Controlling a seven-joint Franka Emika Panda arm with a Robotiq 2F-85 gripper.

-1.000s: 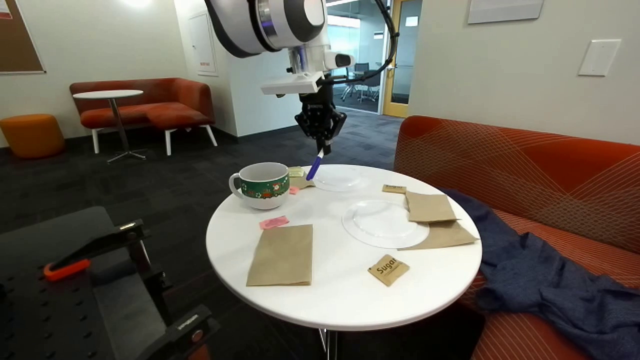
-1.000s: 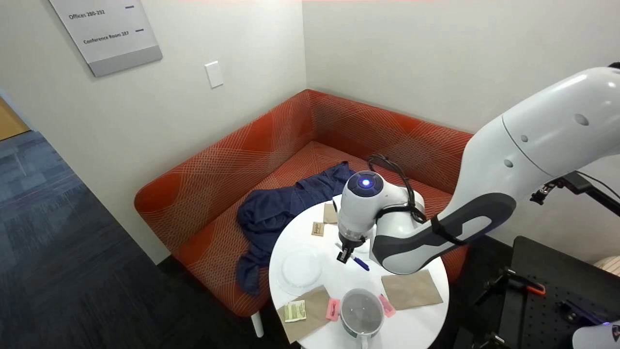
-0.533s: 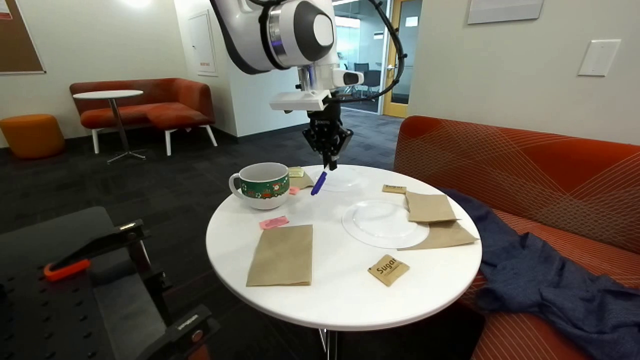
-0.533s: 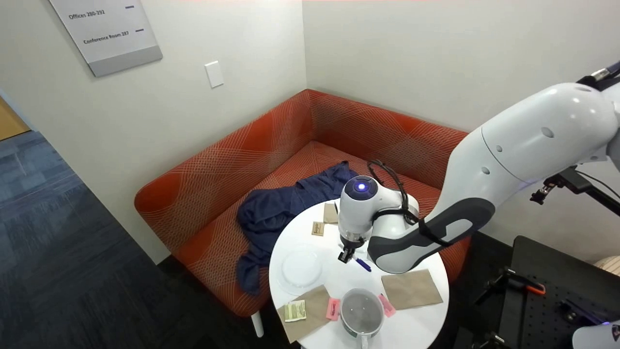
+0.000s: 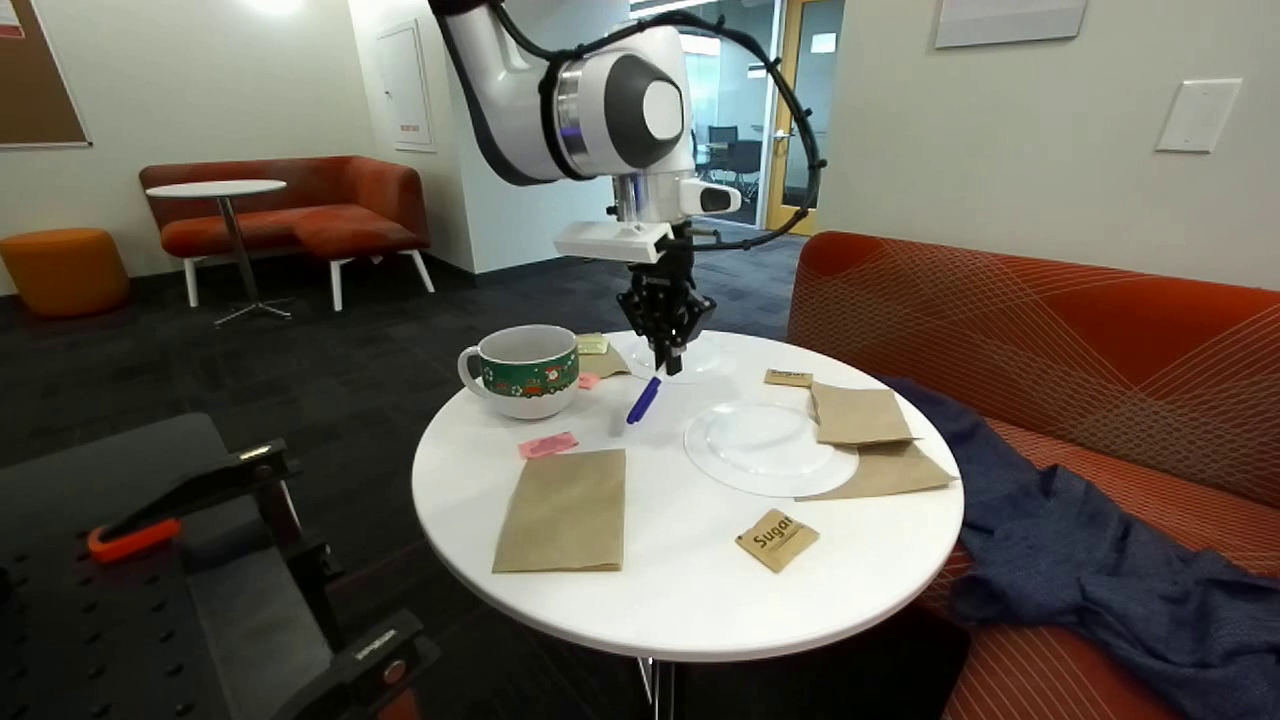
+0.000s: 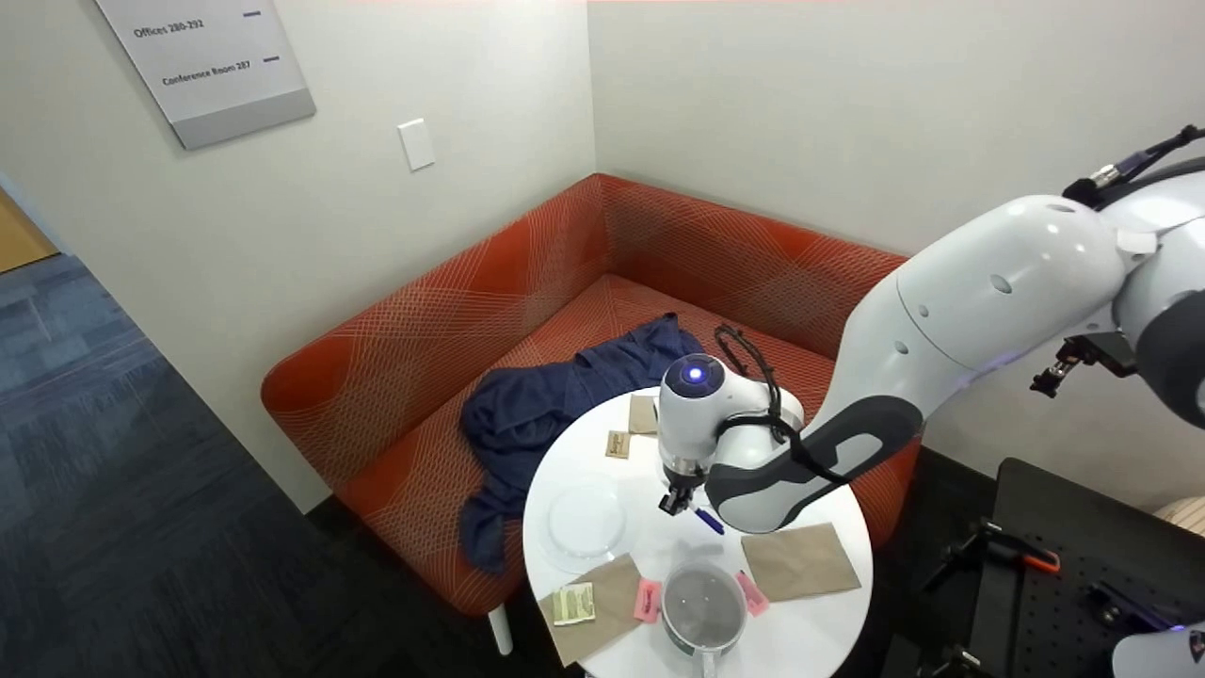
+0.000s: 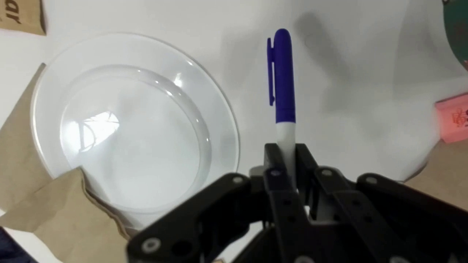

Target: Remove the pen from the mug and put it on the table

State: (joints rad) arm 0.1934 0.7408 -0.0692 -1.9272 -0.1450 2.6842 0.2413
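Note:
The pen has a dark blue cap and a white body. In the wrist view the pen (image 7: 284,80) points away from my gripper (image 7: 286,155), whose fingers are shut on its white end. In both exterior views the pen (image 5: 644,400) (image 6: 709,521) hangs tilted, cap down, from the gripper (image 5: 667,365) (image 6: 674,503). In the wrist view its shadow lies apart from it on the white table (image 5: 680,600), so it is above the top. The mug (image 5: 528,378) (image 6: 704,607) stands upright beside the gripper, with no pen in it. Only its green edge (image 7: 457,33) shows in the wrist view.
A clear plate (image 5: 770,450) (image 7: 131,146) and another clear plate (image 6: 586,523) lie on the table. Brown napkins (image 5: 562,510), a sugar packet (image 5: 778,540) and pink packets (image 5: 548,445) lie around. A red bench (image 6: 452,311) with a dark blue cloth (image 6: 527,414) borders the table.
My gripper has come down toward the table with the pen in it, shifting slightly right in an exterior view. The pen's cap is now closer to the tabletop. The mug has not moved.

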